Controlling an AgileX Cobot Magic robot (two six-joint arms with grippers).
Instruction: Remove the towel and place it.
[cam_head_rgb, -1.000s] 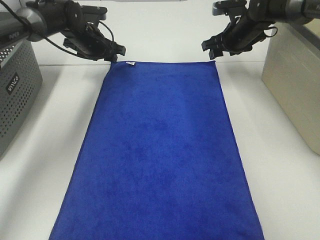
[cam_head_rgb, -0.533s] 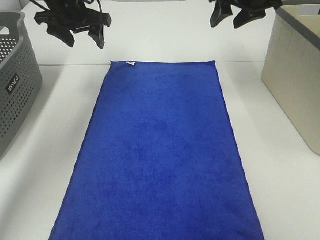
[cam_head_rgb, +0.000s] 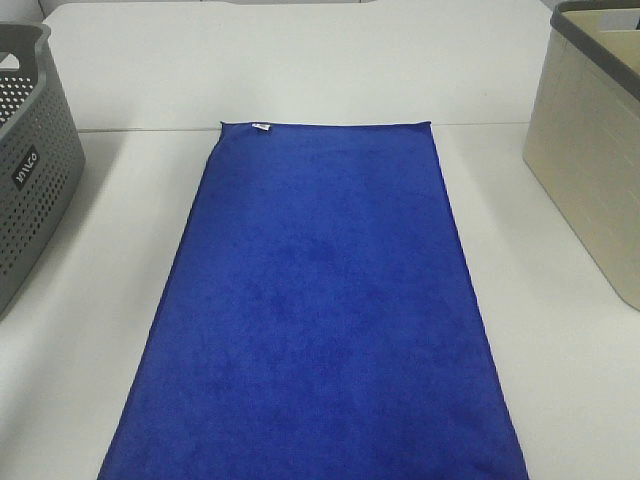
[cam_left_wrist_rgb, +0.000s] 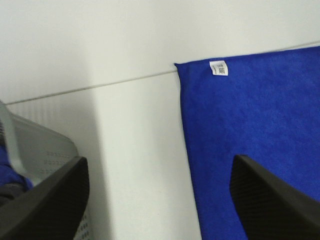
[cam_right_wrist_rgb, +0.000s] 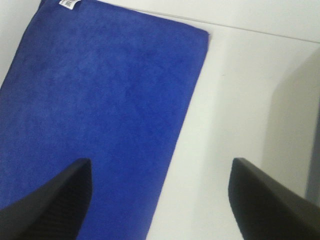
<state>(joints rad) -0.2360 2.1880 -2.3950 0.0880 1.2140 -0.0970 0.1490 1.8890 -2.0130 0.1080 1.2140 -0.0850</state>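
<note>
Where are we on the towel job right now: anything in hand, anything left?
Done, by the look of it: the towel lies spread flat on the table between the grey basket and the beige bin. In hand: nothing; left gripper and right gripper hang open above it. Left: nothing visible.

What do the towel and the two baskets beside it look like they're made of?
Towel: soft plush cloth, likely microfibre, with a matte fuzzy nap. Grey basket: seemingly rigid plastic, perforated wall, moulded logo. Beige basket: probably plastic, smooth matte wall with a darker rim.

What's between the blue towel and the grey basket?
Nothing, just bare white table between the towel and the grey basket, seen from the high camera.
</note>
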